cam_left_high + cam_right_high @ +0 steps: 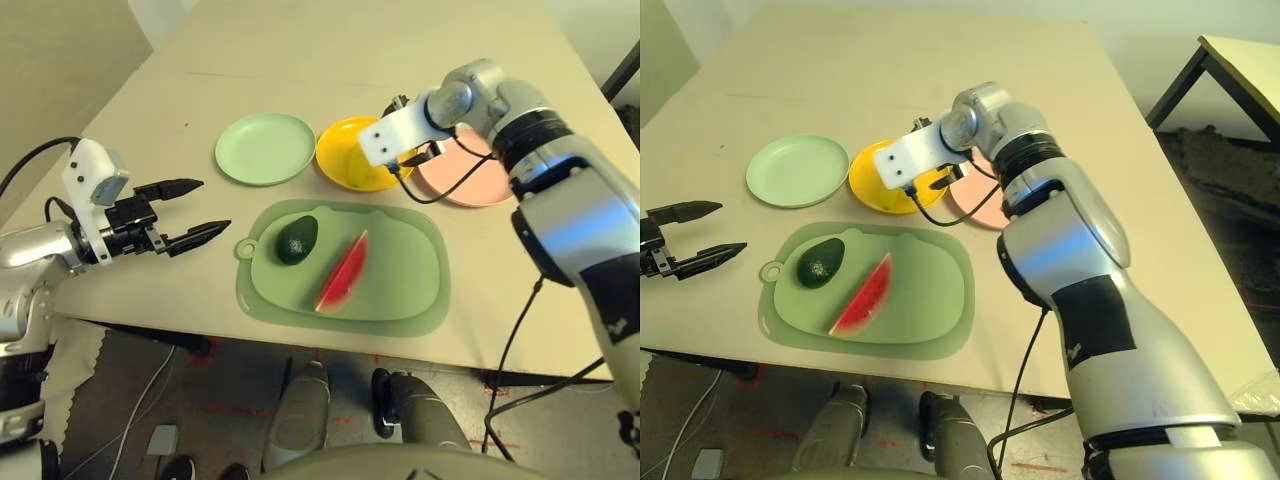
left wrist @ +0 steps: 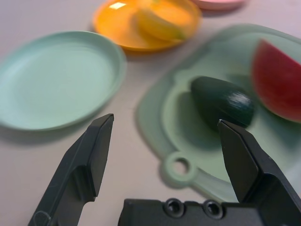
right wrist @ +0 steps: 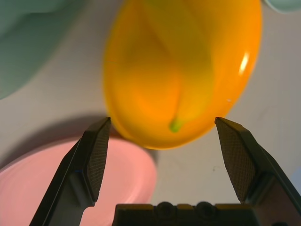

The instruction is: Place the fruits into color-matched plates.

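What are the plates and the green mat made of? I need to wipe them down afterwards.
The mint plate, yellow plate and pink plate look like moulded plastic, matte except for the glossy yellow one. The green mat seems plastic or silicone, with a smooth, dull sheen.

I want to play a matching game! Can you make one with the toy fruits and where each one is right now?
Things:
1. banana
2. avocado
3. watermelon wedge

Places:
A. on the green mat, nearest its loop tab
B. in the yellow plate
C. on the green mat, near its middle

Pairs: 1-B, 2-A, 3-C
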You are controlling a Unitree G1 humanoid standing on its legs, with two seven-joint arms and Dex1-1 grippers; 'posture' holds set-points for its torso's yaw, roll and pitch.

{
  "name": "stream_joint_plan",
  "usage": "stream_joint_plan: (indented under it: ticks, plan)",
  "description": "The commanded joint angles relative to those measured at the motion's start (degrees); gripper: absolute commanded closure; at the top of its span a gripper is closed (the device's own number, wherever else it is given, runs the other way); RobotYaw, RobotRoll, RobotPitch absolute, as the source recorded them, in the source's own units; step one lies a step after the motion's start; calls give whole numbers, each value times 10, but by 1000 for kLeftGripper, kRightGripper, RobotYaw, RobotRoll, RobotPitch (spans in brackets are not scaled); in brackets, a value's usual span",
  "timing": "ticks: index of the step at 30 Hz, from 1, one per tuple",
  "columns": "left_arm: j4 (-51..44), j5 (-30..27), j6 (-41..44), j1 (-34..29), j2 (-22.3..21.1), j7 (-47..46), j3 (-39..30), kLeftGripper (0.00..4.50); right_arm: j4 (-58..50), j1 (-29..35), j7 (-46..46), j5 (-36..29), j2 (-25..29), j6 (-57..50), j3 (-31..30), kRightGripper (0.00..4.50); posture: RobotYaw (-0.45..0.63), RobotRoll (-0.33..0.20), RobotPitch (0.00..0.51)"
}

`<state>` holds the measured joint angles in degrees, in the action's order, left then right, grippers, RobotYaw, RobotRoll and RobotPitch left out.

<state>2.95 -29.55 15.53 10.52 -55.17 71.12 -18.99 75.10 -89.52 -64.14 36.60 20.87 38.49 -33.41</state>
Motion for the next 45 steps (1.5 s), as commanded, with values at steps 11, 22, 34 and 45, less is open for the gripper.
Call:
stream_joint_plan:
  ticks: [11, 22, 34, 45]
  plan:
    - [146, -11, -112, 86, -28, 212, 56, 0, -517, 109, -284, -262, 45, -268, 9, 49, 52, 0, 181]
    - [166, -86, -186, 89, -81, 214, 160, 0, -759, 166, -283, -290, 65, -527, -41, 49, 33, 0, 183]
    - [179, -107, -203, 98, -90, 214, 187, 0, -764, 200, -278, -270, 10, -503, -84, 49, 45, 0, 191]
    - [162, -116, -206, 65, -100, 214, 170, 0, -664, 195, -260, -237, -43, -420, -110, 49, 81, 0, 195]
